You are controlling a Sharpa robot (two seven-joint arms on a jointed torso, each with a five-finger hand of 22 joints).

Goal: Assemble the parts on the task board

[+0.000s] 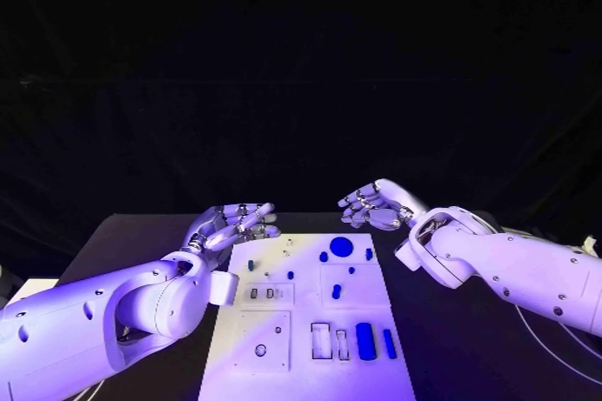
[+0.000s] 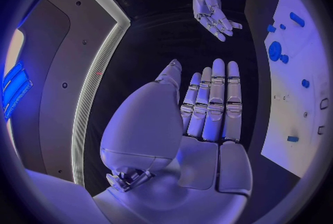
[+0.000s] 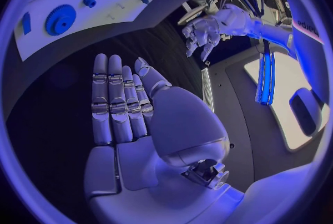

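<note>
Both hands, left hand (image 1: 232,224) and right hand (image 1: 374,204), are hovering empty with fingers spread, flanking the far end of the task board (image 1: 301,366); blue parts (image 1: 341,245) are lying between them.

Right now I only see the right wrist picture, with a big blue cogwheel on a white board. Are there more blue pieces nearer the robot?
Observer: Yes. In the head view a long blue bar and a thin blue bar lie side by side at the near end of the task board.
Operator: And where are the hands?
Observer: The left hand and right hand flank the board's far end, fingers apart, holding nothing.
</note>
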